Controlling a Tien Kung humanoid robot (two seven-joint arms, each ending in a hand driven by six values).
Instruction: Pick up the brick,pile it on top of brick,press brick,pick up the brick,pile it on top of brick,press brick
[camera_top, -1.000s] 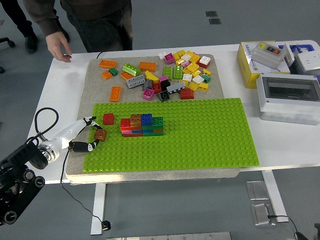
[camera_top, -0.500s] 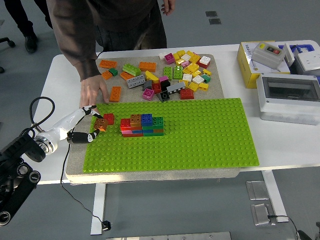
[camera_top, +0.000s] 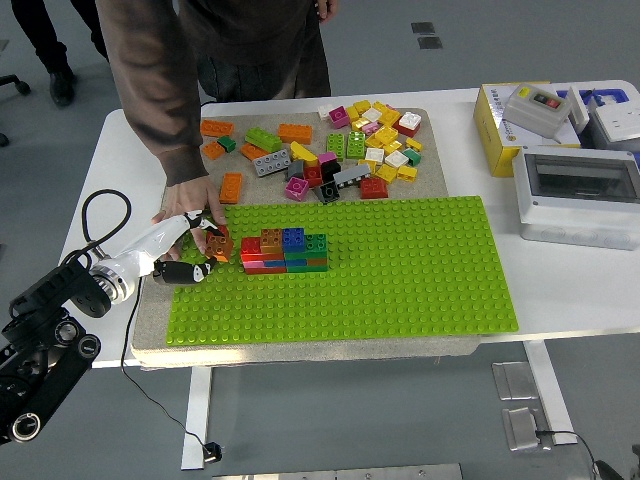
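Left robot hand (camera_top: 196, 256) pinches brown brick (camera_top: 218, 246). Stack (camera_top: 284, 251) lies just right of it. Person's hand (camera_top: 190, 209) touches the brick area too.

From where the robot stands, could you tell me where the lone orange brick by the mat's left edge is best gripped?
Take the orange brick across its two long sides, coming straight down from above. It lies flat, studs up, long axis running away from the robot, apart from neighbouring bricks.

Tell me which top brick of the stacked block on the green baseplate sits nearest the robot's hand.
The red brick at the stack's left end. The brown, blue and green tops lie progressively farther right of the left hand.
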